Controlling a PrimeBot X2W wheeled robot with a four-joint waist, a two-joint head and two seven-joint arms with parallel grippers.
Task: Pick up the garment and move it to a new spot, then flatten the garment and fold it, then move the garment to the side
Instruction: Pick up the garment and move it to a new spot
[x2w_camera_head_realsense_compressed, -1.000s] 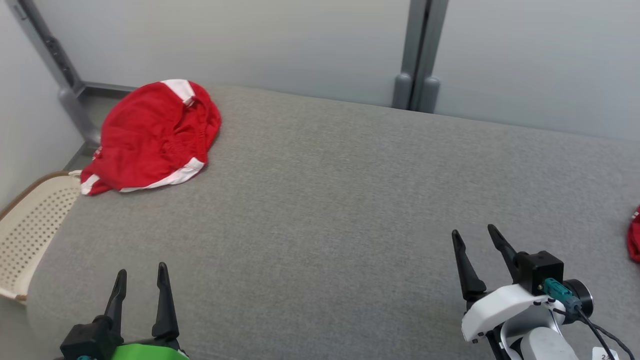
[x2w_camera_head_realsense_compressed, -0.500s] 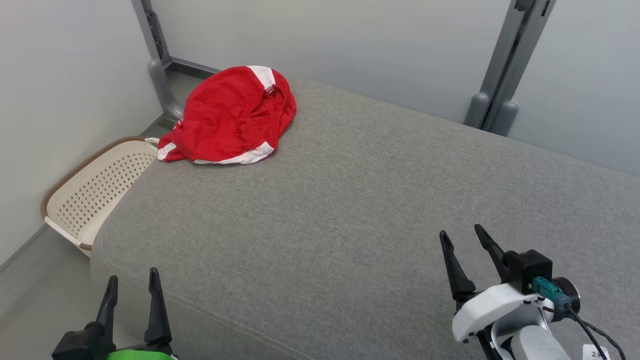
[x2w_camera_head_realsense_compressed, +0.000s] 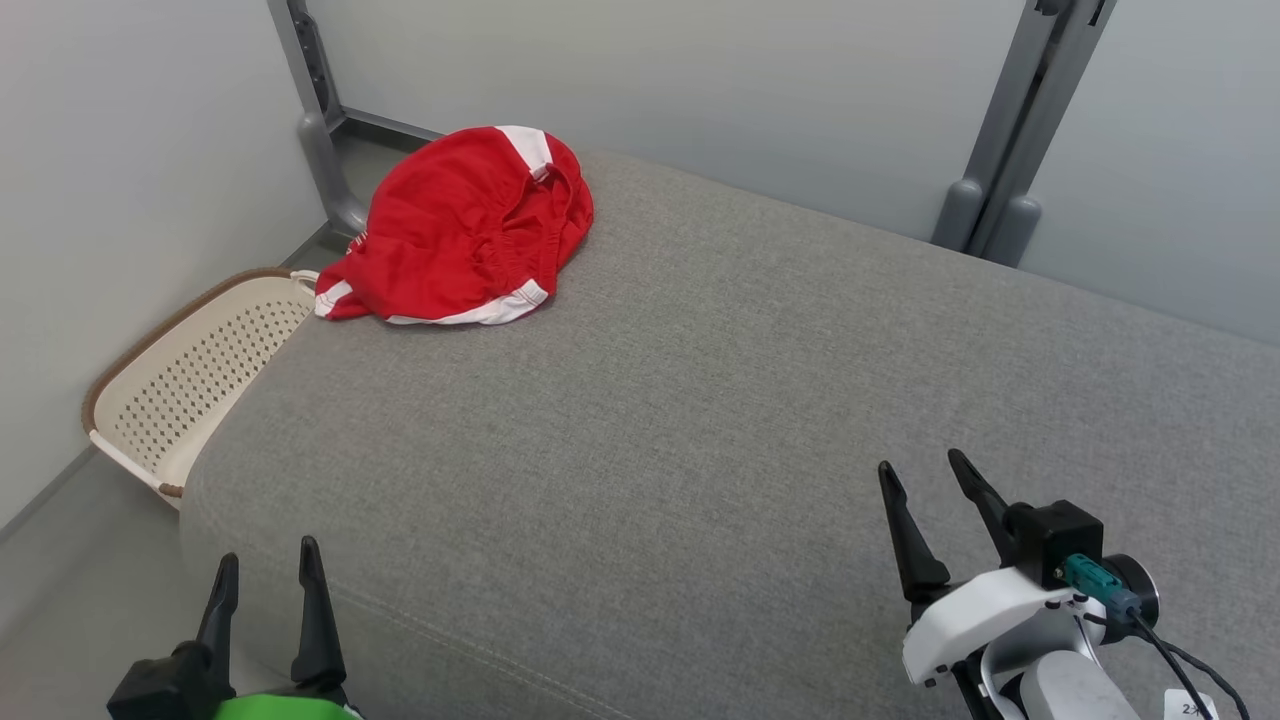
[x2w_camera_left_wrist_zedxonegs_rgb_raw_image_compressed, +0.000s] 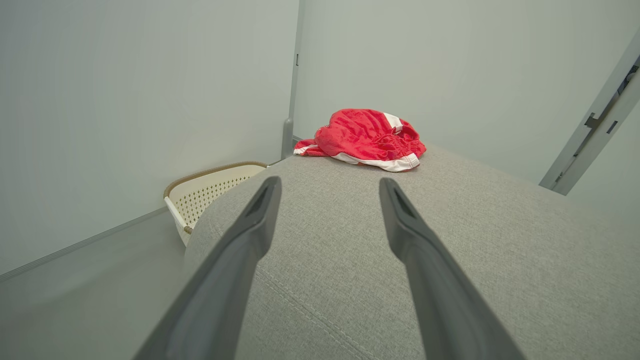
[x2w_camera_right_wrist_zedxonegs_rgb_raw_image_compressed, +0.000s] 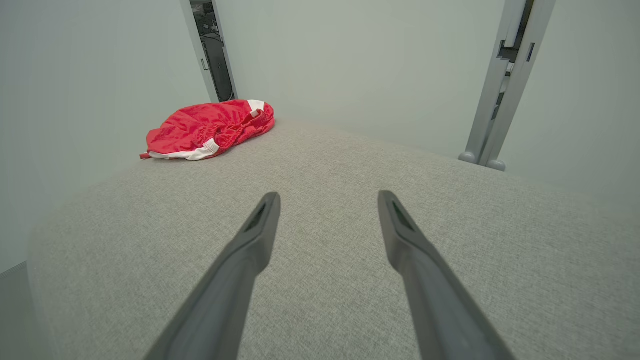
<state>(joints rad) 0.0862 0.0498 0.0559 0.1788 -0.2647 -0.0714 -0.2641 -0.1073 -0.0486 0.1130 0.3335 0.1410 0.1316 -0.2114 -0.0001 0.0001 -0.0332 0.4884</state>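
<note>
Grey upholstery (x2w_camera_head_realsense_compressed: 700, 400) lies before your left gripper (x2w_camera_head_realsense_compressed: 268, 552) and right gripper (x2w_camera_head_realsense_compressed: 920, 462), both wide apart and empty. Red shorts (x2w_camera_head_realsense_compressed: 460, 230) lie bunched well ahead of the left one, overhanging the far corner near the laundry basket (x2w_camera_head_realsense_compressed: 200, 370); push while pinching and you may shove them off.

Small white paper tag (x2w_camera_head_realsense_compressed: 1192, 706) at the head view's lower right corner, a "2" then cut-off marks, no other lettering legible
</note>
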